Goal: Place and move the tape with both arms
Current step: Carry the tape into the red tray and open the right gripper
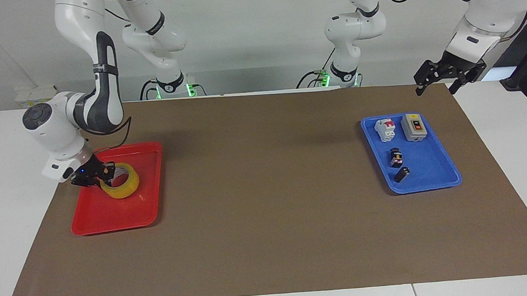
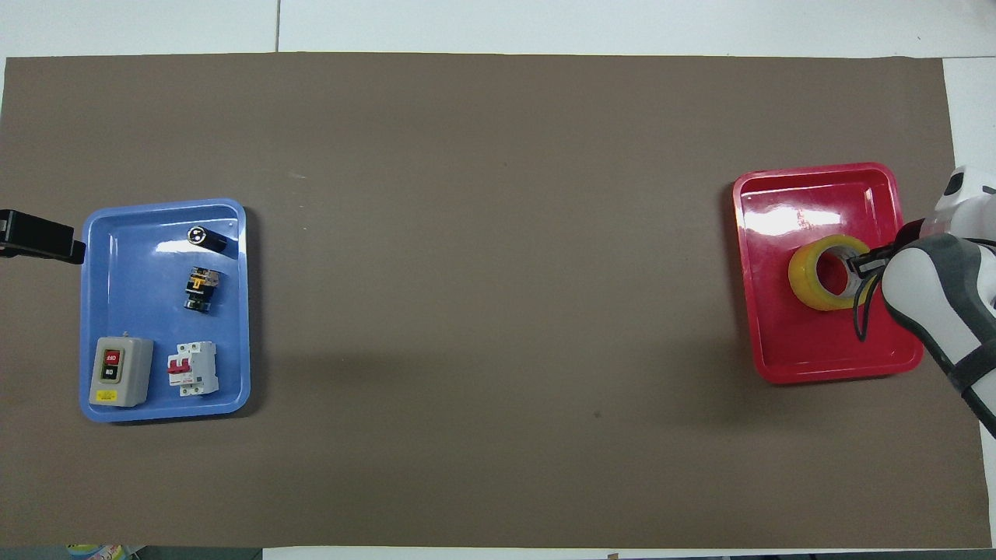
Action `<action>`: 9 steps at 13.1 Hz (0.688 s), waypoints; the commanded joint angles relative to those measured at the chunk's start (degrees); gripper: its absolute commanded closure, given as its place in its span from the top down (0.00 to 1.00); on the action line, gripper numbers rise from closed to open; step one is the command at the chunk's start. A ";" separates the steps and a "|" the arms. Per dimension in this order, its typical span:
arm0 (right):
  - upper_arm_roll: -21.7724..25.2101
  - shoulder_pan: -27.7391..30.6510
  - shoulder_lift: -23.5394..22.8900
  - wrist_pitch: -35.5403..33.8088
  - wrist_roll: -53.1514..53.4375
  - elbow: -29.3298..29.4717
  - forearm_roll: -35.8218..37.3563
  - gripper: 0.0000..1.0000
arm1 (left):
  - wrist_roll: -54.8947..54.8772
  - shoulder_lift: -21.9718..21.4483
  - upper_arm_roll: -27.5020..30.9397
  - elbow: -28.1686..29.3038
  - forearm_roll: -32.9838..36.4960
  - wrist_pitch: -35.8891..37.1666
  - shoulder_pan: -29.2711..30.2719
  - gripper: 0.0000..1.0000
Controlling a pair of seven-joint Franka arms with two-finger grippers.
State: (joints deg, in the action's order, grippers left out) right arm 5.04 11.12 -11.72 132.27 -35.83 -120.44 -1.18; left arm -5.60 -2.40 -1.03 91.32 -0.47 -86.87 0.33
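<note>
The yellow tape roll [image 1: 123, 187] is down in the red tray [image 1: 112, 221], tilted, near the tray's middle. My right gripper [image 1: 105, 173] is shut on the roll's wall, one finger inside the ring. In the overhead view the tape [image 2: 813, 278] lies within the red tray [image 2: 817, 365], with the right gripper [image 2: 860, 264] at its rim. I cannot tell whether the roll rests on the tray floor. My left gripper [image 1: 440, 80] waits open and empty in the air beside the blue tray [image 1: 430, 181]; it also shows in the overhead view [image 2: 39, 237].
The blue tray [image 2: 156, 408] at the left arm's end holds a grey switch box [image 1: 414, 127], a white breaker [image 1: 385, 129] and two small dark parts [image 1: 396, 157]. A brown mat [image 1: 272, 211] covers the table.
</note>
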 commanded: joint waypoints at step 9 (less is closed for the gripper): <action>-1.62 -3.90 4.69 -25.42 10.56 18.26 -0.23 1.00 | 0.23 -0.15 0.15 0.09 0.74 0.74 -0.06 1.00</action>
State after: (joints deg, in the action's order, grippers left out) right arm 3.90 9.21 -6.87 115.09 -31.78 -109.41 -1.25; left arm -5.60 -2.40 -1.02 91.32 -0.47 -86.87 0.33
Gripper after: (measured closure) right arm 0.026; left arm 0.000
